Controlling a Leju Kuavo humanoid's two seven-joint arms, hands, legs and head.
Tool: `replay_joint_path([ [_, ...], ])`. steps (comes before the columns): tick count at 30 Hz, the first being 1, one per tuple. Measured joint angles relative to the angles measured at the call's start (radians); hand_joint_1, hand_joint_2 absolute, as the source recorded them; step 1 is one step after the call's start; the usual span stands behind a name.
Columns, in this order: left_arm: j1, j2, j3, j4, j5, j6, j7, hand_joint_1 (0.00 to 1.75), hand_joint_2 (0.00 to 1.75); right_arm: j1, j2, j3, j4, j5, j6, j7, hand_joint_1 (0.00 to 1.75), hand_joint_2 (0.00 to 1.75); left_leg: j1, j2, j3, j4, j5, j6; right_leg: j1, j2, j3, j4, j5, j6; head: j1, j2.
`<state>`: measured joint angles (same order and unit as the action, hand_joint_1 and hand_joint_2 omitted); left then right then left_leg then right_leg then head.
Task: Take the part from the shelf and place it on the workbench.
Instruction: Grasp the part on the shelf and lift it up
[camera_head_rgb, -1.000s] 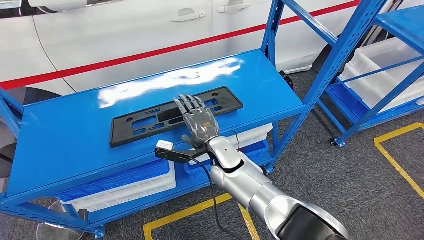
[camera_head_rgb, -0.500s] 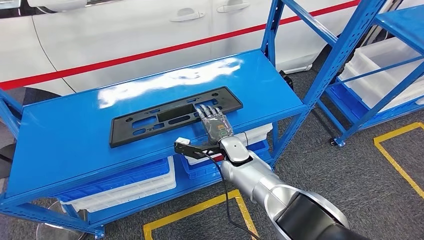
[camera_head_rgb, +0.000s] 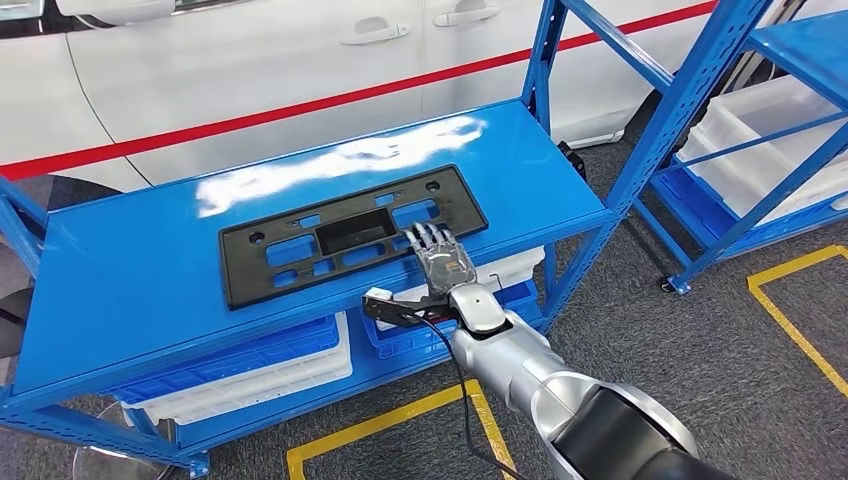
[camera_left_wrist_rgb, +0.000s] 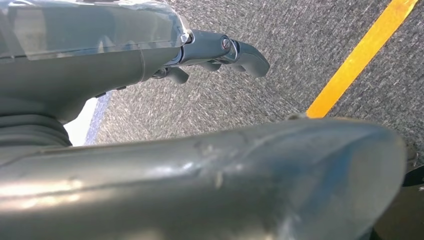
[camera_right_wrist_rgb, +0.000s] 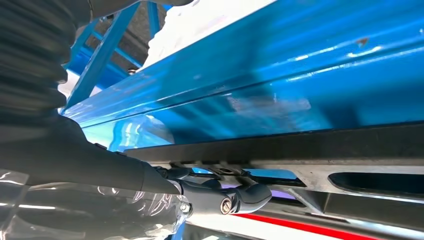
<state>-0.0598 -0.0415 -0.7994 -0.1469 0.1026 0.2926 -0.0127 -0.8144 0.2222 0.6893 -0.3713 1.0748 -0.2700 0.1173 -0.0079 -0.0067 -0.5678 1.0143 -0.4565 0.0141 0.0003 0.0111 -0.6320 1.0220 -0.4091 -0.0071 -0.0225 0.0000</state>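
Resting on the near right edge of the black part (camera_head_rgb: 345, 235), the right hand (camera_head_rgb: 440, 258) has its fingers (camera_right_wrist_rgb: 240, 195) open on the plate, whose near edge is tilted up off the blue shelf (camera_head_rgb: 120, 290). The left hand (camera_left_wrist_rgb: 210, 50) hangs over grey carpet (camera_left_wrist_rgb: 300, 45) with a yellow line (camera_left_wrist_rgb: 360, 55), fingers open, holding nothing.

No readable text, labels, numbers or signs anywhere

Right hand (camera_head_rgb: 438, 258) forward, fingers (camera_head_rgb: 428, 238) open.
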Motion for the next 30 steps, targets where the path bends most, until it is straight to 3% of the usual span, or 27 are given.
replay_joint_path([
  [21,0.0,0.003,-0.016,0.0,0.015,-0.002,-0.01,0.0,0.0,-0.114,0.031,-0.001,-0.033,0.029,-0.003,-0.038,0.0,1.75,0.0,0.0,0.0,0.0,0.001,-0.001,0.0,0.001,0.0,0.001,0.001,0.001,0.0,0.0],
  [30,0.0,0.003,-0.02,0.0,0.016,-0.002,-0.018,0.0,0.0,-0.111,0.045,0.003,-0.043,0.052,0.018,-0.035,0.0,1.75,0.0,0.0,0.0,0.0,0.001,-0.001,0.0,0.001,0.0,0.0,0.001,0.001,0.0,0.0],
])
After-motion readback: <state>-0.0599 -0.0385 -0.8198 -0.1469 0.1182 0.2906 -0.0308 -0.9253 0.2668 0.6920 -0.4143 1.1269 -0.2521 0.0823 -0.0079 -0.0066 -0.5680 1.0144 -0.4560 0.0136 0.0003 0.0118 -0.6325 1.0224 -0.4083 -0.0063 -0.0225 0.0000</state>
